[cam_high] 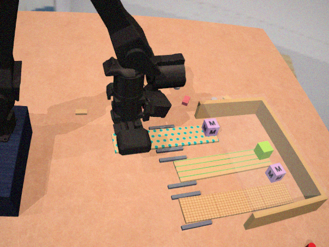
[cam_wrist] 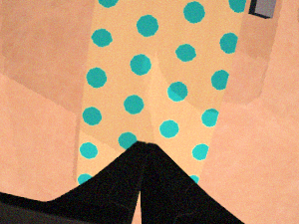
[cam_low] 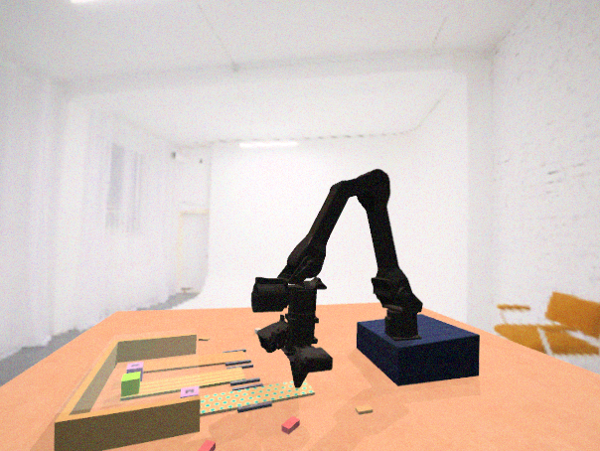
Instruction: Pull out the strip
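Note:
The teal-dotted strip (cam_high: 180,136) (cam_low: 238,398) (cam_wrist: 120,89) sticks out past its guide bars toward the arm's base. A purple cube marked M (cam_high: 211,127) (cam_low: 190,392) stands at its far end. My gripper (cam_low: 298,386) (cam_wrist: 145,151) is shut, fingertips together and pointing down at the strip's near end; contact is hard to tell. In the top view its body hides the tips. A green cube (cam_high: 263,150) (cam_low: 130,383) rests on the green-lined strip (cam_high: 218,164). Another purple M cube (cam_high: 275,172) (cam_low: 134,368) stands between that strip and the grid strip (cam_high: 234,202).
A low wooden wall (cam_high: 286,149) (cam_low: 129,424) encloses the far ends on three sides. Grey guide bars (cam_high: 169,149) (cam_low: 254,406) flank the strips. A red block (cam_high: 186,100) (cam_low: 290,424) and a tan block (cam_high: 81,111) (cam_low: 364,409) lie outside. The arm stands on a dark blue base (cam_low: 437,358).

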Controlling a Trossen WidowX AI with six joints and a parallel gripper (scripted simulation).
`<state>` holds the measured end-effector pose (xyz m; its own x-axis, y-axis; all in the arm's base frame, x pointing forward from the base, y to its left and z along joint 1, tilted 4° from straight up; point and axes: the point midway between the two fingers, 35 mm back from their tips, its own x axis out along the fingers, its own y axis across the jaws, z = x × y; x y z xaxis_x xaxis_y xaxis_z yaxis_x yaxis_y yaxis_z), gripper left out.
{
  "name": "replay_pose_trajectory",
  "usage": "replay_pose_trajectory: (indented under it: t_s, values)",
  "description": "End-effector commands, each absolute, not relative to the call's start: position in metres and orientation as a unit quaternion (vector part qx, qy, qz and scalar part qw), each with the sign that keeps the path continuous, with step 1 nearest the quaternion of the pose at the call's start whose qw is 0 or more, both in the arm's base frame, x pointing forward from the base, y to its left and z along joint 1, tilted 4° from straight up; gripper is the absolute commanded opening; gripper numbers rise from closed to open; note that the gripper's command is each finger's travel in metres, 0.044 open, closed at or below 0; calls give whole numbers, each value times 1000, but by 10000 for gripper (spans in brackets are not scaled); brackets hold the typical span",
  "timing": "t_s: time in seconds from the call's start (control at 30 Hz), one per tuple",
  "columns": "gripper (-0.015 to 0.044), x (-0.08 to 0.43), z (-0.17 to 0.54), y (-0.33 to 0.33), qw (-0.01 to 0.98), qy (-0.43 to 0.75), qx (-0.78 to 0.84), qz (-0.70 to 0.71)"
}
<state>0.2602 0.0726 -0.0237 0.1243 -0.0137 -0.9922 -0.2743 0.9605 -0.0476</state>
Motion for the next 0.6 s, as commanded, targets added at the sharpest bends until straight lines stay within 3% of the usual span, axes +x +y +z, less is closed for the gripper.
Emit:
replay_pose_trajectory:
  t_s: [0.0,0.57]
  values:
    - [0,246,-31,69,729,669,-113,89]
    - [0,224,-33,62,729,670,-113,89]
